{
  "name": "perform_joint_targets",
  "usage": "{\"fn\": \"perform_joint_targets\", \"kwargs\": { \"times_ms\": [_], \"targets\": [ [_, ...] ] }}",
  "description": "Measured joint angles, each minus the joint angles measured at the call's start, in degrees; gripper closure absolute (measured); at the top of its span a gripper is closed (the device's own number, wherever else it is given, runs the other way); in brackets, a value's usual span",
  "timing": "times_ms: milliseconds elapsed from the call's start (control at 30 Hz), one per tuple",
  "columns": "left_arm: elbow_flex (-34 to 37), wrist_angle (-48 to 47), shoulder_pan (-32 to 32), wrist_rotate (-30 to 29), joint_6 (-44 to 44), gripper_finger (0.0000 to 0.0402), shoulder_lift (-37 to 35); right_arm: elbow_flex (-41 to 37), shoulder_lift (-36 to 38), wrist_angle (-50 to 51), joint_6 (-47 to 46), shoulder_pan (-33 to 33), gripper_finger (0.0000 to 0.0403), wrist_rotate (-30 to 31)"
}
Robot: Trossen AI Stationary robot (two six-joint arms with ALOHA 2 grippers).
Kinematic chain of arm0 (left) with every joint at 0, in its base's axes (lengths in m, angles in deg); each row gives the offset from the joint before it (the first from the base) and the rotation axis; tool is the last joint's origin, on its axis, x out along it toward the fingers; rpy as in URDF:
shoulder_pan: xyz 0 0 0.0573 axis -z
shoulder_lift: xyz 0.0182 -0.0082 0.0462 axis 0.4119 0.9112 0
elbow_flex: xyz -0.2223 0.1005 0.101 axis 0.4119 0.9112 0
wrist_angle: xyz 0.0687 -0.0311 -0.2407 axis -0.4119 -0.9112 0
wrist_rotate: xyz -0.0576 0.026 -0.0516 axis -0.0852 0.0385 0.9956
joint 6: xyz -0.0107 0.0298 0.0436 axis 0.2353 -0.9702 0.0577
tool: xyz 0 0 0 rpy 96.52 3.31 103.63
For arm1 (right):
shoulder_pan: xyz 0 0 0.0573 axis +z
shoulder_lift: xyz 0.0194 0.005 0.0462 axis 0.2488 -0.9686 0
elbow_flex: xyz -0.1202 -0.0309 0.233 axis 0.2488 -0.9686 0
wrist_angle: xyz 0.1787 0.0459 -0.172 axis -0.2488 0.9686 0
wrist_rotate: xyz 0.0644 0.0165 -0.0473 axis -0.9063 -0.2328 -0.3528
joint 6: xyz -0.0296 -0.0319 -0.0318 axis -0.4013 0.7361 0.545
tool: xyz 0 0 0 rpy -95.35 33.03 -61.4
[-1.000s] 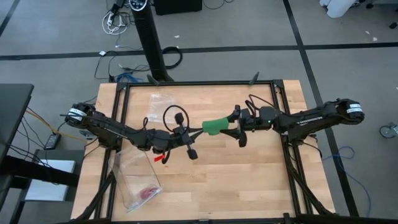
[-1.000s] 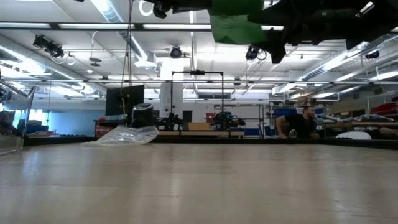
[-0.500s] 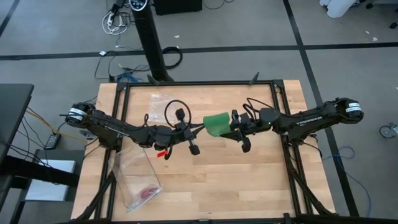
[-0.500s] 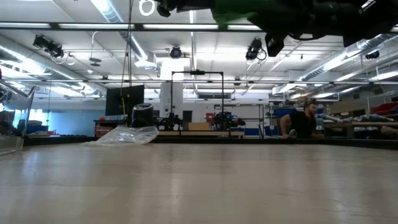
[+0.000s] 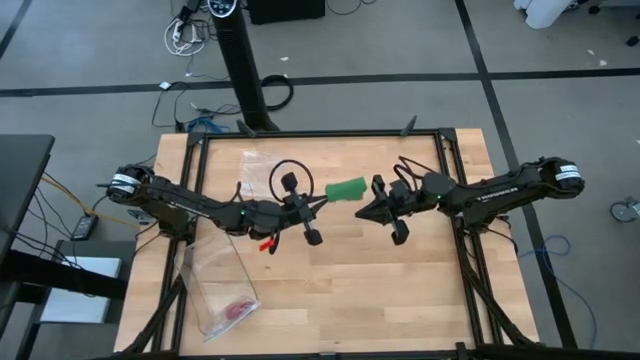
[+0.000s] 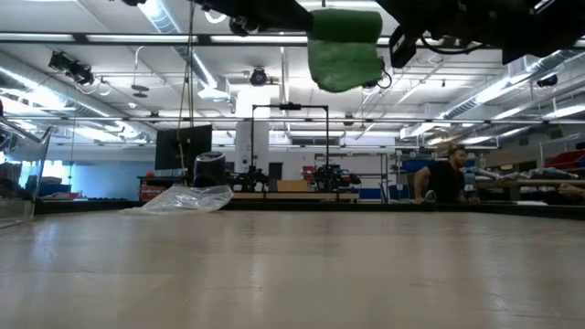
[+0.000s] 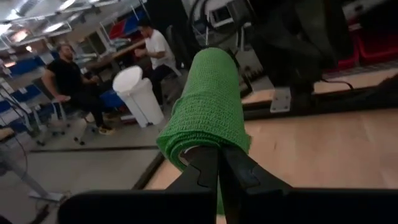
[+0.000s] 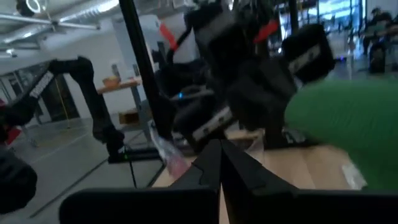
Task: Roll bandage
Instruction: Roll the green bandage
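I held the bright green, rolled-up stretchy fabric bandage in the air above the middle of the light wooden table. My left gripper had its 2 dark fingers pressed together on one end of the roll, which stuck out past them as a short, fat cylinder. My right gripper sat just beside the bandage's other end, apart from it, its 2 fingers closed to a point on nothing. From table height the bandage hung well above the tabletop. A clear plastic bag holding a small pink item lay on the table's near left part, well apart from the bandage. More clear plastic lay farther back on the table.
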State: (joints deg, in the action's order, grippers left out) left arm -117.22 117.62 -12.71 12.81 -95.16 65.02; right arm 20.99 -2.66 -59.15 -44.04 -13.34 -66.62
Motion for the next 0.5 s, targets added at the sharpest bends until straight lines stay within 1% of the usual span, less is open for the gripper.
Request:
{"fn": "perform_joint_targets", "kwargs": {
  "times_ms": [167,300,433,500],
  "targets": [
    [0.02,-1.01,0.11,-0.08,0.76,0.0398,0.07,0.00,0.14,0.17,-0.02,-0.43,0.0388,0.00],
    [0.00,-0.64,0.48,-0.12,-0.58,0.0398,-0.07,0.00,1.33,5.52,0.42,-0.42,0.0357,0.68],
    [0.00,-0.84,1.62,-0.14,-0.63,0.0398,-0.66,0.00,6.66,13.15,4.43,-0.42,0.0313,3.36],
    [0.00,-0.83,2.28,-0.10,-0.57,0.0398,-1.06,0.00,10.66,18.39,6.91,-0.42,0.0300,6.59]
  ]
}}
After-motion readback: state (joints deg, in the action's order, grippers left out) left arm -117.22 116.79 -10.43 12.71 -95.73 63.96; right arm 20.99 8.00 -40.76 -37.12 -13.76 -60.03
